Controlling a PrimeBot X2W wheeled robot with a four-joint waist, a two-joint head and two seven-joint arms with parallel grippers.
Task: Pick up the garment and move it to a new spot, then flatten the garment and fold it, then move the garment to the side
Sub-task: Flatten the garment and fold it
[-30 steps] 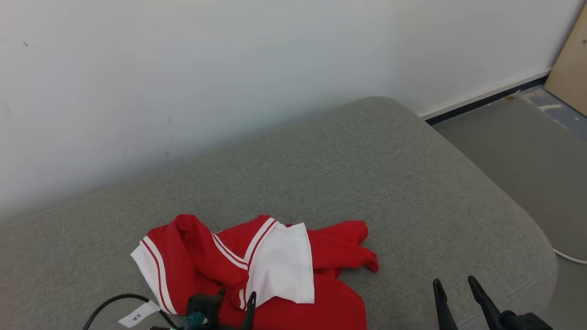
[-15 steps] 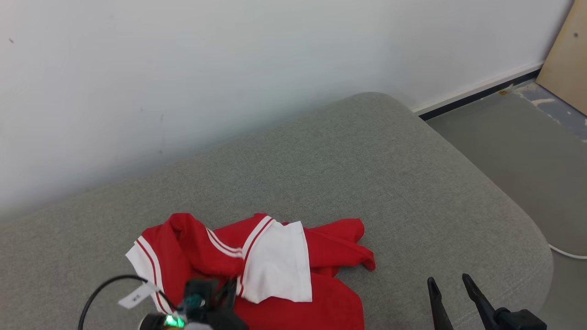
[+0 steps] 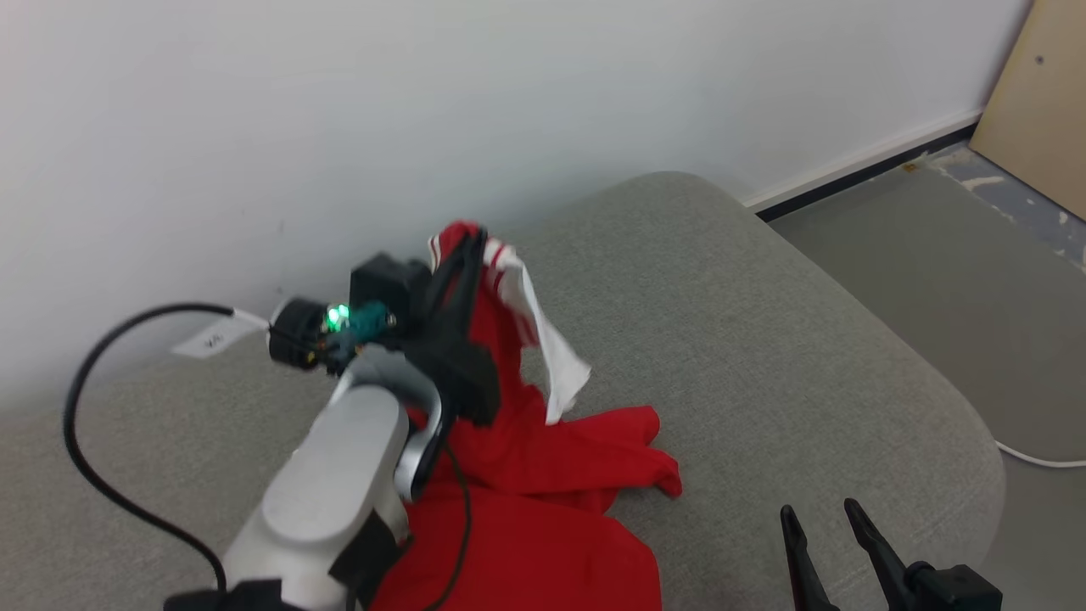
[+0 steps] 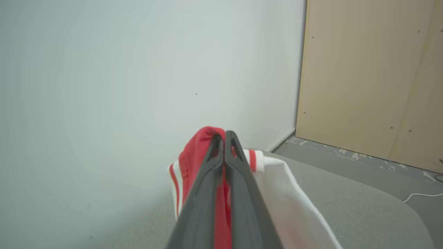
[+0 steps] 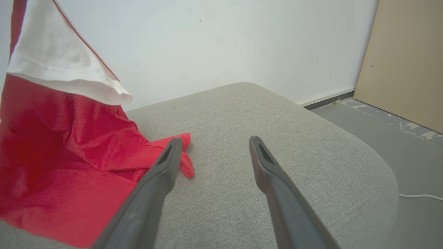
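The garment [image 3: 543, 475] is red with white panels and red-and-white striped trim. My left gripper [image 3: 467, 246] is shut on its upper edge and holds that part up above the grey cushion [image 3: 764, 339], while the lower cloth still drapes on the cushion. In the left wrist view the closed fingers [image 4: 238, 180] pinch red cloth of the garment [image 4: 193, 155], with a white panel hanging to the right. My right gripper [image 3: 819, 530] stands open at the lower right, with nothing between its fingers. In the right wrist view the open right gripper [image 5: 214, 145] sits just right of the garment [image 5: 62, 145].
A white wall [image 3: 339, 110] runs close behind the cushion. Grey floor [image 3: 933, 246] lies to the right, with a tan board [image 3: 1035, 110] leaning at the wall and a white cable [image 3: 1044, 458] on the floor. A black cable [image 3: 93, 407] loops from my left wrist.
My left gripper closed on the garment's upper edge and rose away from the cushion's front, lifting that part off the surface. The head camera shifted slightly. The right gripper stayed open.
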